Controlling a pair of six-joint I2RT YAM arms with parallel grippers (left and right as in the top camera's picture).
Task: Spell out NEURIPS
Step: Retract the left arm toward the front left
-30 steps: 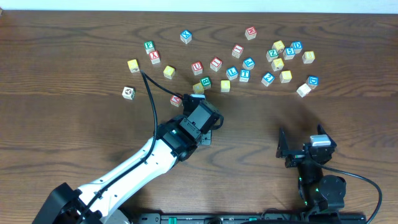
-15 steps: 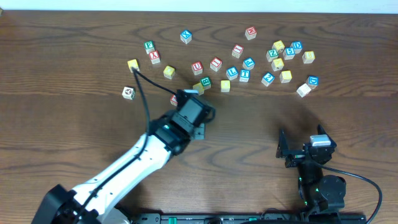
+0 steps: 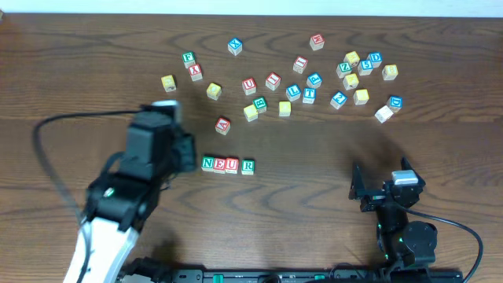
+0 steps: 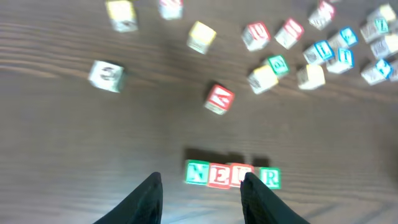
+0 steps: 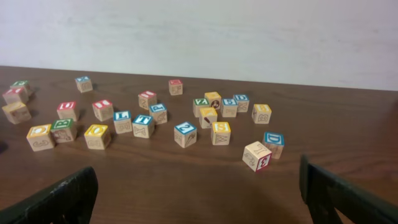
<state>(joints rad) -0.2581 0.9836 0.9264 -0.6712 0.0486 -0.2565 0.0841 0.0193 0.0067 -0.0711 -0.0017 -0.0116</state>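
Observation:
Four cubes stand in a row at mid table: green N (image 3: pixel 207 163), red E (image 3: pixel 219 164), red U (image 3: pixel 232 165) and green R (image 3: pixel 248 166), with a small gap before the R. The left wrist view shows the same N (image 4: pixel 198 172), E (image 4: pixel 219 175), U (image 4: pixel 239 175) and R (image 4: pixel 270 178). My left gripper (image 3: pixel 187 154) hangs just left of the row, its jaws (image 4: pixel 202 199) a little apart with nothing between them. A yellow S cube (image 5: pixel 221 132) stands among the loose cubes at the back right. My right gripper (image 3: pixel 383 182) rests open and empty at the front right.
Several loose letter cubes are scattered across the back of the table, from a yellow one (image 3: pixel 167 82) on the left to a white one (image 3: pixel 383 114) on the right. A red cube (image 3: pixel 222 125) lies just behind the row.
My left arm has swung left and back from where the R now stands. The row N E U R, covered before, is now in the open. The right arm has not moved.

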